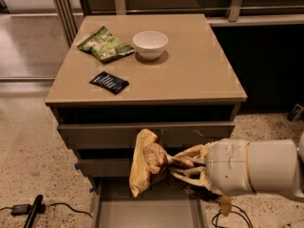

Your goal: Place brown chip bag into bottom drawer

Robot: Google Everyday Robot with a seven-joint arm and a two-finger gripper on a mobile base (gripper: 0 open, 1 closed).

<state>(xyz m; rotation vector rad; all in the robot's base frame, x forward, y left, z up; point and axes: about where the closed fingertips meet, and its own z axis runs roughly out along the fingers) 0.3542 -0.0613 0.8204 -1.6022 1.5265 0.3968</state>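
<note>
The brown chip bag (145, 164) is crumpled, showing a yellow end and a dark brown middle. It hangs in front of the cabinet's drawer fronts, held from the right by my gripper (178, 167), whose pale fingers (192, 153) are closed around it. The white arm (256, 167) reaches in from the right edge. The bottom drawer (147, 213) is pulled out below the bag, showing a flat grey floor. The bag is above the drawer's rear part, not touching it.
On the cabinet top (190, 75) lie a green-and-white bag (105, 44), a white bowl (150, 44) and a small black-blue packet (109, 82). Two closed grey drawer fronts (95, 134) sit above the open one. Cables (33, 208) lie on the speckled floor at left.
</note>
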